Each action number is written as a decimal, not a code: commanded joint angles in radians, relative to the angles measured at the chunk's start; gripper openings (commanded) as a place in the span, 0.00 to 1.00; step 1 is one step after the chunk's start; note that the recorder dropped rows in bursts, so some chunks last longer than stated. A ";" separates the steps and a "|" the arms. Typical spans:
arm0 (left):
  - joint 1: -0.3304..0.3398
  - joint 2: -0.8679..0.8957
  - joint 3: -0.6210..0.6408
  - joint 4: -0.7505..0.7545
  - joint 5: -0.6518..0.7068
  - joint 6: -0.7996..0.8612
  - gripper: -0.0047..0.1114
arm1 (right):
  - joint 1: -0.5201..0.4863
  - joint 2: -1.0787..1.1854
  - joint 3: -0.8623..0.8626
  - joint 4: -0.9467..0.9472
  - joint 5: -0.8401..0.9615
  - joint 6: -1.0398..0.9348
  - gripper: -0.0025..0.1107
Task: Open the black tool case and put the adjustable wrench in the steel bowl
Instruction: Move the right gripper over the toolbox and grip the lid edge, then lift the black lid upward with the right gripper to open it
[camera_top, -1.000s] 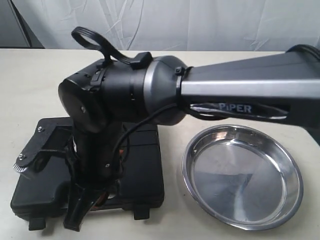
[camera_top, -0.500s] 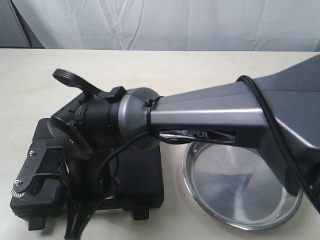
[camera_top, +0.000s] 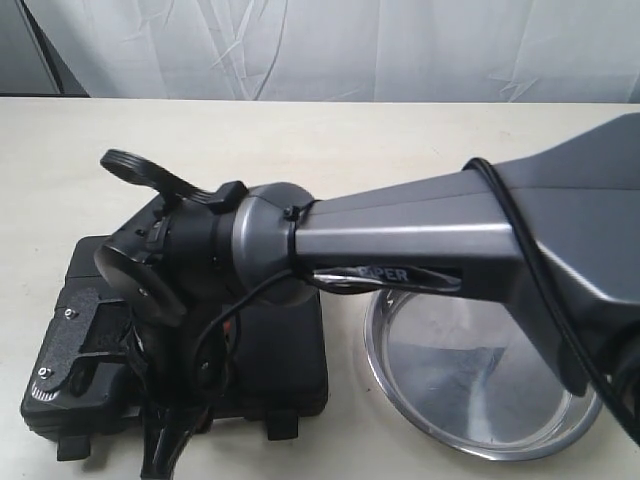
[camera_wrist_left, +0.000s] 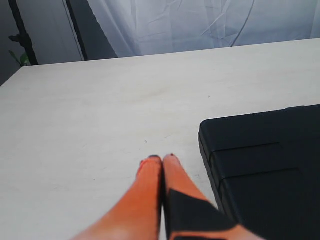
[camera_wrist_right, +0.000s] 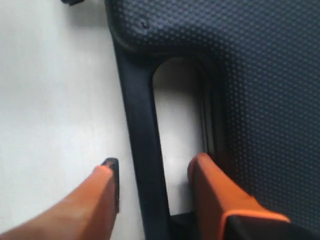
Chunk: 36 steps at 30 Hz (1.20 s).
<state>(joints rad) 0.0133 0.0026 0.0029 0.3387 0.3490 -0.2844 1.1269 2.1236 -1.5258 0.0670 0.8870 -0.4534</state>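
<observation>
Right gripper (camera_wrist_right: 152, 169): released. The jaws stand apart and straddle the handle bar (camera_wrist_right: 142, 130) of the case (camera_wrist_right: 260, 75). One finger (camera_wrist_right: 102, 187) is outside the bar, over the table (camera_wrist_right: 50, 100); the other finger (camera_wrist_right: 210, 185) is inside the cut-out. Gaps show on both sides of the bar, so nothing is gripped.

Right arm: reaches across the middle in the exterior view and comes down at the case's near edge, between its two latches.

Left gripper (camera_wrist_left: 161, 161): clenched, fingertips pressed together with nothing between them. It hangs over bare table, just beside a corner of the case and clear of it.

Case: lies flat on the table with its lid down.

Wrench: not visible in any view.

Bowl (camera_top: 470, 385): sits on the table just beside the case, on my right, partly hidden by my right arm.
</observation>
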 joint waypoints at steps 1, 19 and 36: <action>0.004 -0.003 -0.003 0.000 -0.007 -0.001 0.04 | 0.002 -0.002 0.003 -0.014 -0.007 0.003 0.26; 0.004 -0.003 -0.003 0.000 -0.007 -0.001 0.04 | 0.002 -0.100 0.003 -0.016 -0.015 0.003 0.02; 0.004 -0.003 -0.003 0.000 -0.007 -0.001 0.04 | 0.002 -0.282 0.003 -0.558 -0.097 0.214 0.02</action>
<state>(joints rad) 0.0133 0.0026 0.0029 0.3387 0.3490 -0.2844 1.1413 1.8632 -1.5258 -0.2743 0.8271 -0.3358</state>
